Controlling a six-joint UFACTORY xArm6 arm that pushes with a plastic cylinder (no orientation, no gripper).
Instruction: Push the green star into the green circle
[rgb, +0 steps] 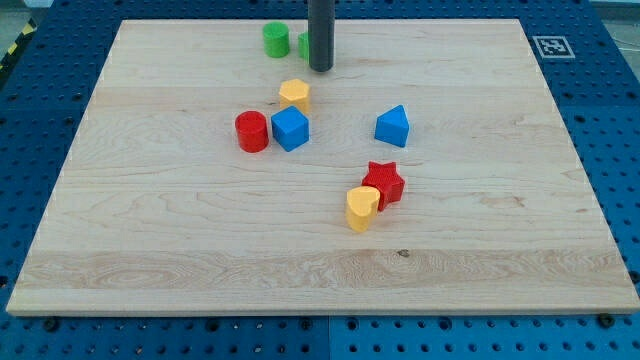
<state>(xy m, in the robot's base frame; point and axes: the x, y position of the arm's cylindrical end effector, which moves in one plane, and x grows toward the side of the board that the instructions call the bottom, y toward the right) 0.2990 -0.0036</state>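
- Near the bottom of the frame, the wooden counter (200, 270) is bare.
- A little below and right of the middle sits a yellow heart (362, 208), touching a red star (384, 182) just behind it.
- Higher and to the right is a blue block (392, 126) with a pointed top, alone.
- Left of the middle, a red cylinder (251, 131) sits just beside a blue cube (290, 128). A yellow block (294, 94) is right behind the cube.
- At the top of the frame is the green circle (275, 40). Just right of it, a small bit of the green star (304, 44) peeks out from behind the rod.
- My tip (320, 69) rests right by the star, on its right and near side. The tool is only a rod, so it has nothing to open or close.
- I think the push is almost done. The two green blocks are very near, but I cannot tell if they touch.
- Next, I think my tip should push the star gently toward the left, straight at the circle, so the star does not slip past.
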